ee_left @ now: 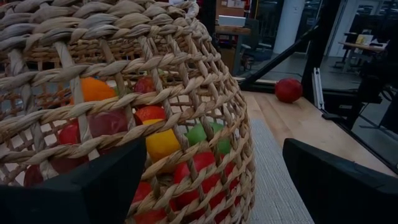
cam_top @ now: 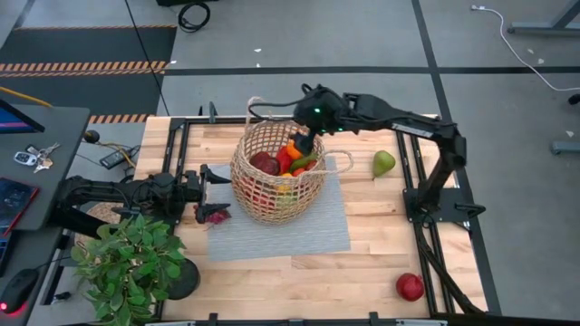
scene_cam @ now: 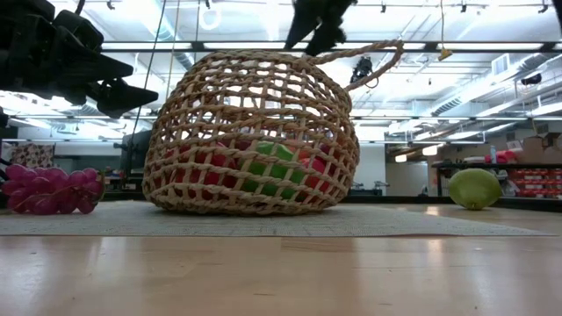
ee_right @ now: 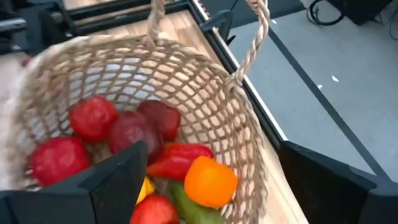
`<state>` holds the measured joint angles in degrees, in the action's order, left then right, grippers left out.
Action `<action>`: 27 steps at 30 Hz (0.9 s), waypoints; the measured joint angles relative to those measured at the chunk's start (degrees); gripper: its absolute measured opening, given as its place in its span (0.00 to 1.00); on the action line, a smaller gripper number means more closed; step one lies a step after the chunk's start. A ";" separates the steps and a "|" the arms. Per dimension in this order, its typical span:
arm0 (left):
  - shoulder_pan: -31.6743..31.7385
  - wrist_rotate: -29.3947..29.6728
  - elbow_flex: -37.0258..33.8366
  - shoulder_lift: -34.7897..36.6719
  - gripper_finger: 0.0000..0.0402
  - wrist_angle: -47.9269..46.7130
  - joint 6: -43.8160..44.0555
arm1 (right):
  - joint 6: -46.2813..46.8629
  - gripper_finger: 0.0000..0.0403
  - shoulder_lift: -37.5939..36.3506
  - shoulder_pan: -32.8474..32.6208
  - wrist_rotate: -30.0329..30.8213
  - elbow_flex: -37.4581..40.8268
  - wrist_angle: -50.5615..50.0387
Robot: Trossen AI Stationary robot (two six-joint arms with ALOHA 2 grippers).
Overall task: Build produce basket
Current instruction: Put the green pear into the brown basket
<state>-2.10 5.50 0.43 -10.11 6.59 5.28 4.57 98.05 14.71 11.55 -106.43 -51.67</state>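
The tan wicker basket (cam_top: 276,172) stands on a grey mat (cam_top: 317,226) and holds several toy fruits: red apples, an orange pepper (ee_right: 210,180), a red pepper, dark-red pieces, a yellow piece (ee_left: 161,142) and a green piece. My right gripper (cam_top: 308,140) hangs open over the basket's far-right rim, and its fingers (ee_right: 118,180) stand wide on either side of the orange pepper without touching it. My left gripper (cam_top: 213,181) is open and level, close to the basket's left wall (ee_left: 155,106). A green pear (cam_top: 384,164) lies on the table to the right of the basket.
Purple grapes (cam_top: 216,215) lie at the mat's left edge, below my left gripper. A red apple (cam_top: 410,287) lies near the table's front right corner. A potted plant (cam_top: 131,263) stands at the front left. Black rails run along the table's sides.
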 joint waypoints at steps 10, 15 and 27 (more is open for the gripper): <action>0.00 0.01 0.00 0.00 0.96 0.02 0.03 | 6.37 0.90 -17.31 -3.61 4.18 19.84 7.83; 0.00 0.02 0.00 0.00 0.96 0.01 0.03 | 4.29 0.90 -26.00 -12.16 3.41 32.00 19.23; 0.00 0.01 0.00 0.00 0.96 0.00 0.03 | 19.34 0.90 -28.87 -32.45 -1.89 43.09 26.42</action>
<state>-2.10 5.51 0.43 -10.11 6.59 5.30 23.91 69.19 -17.75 9.66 -63.34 -25.25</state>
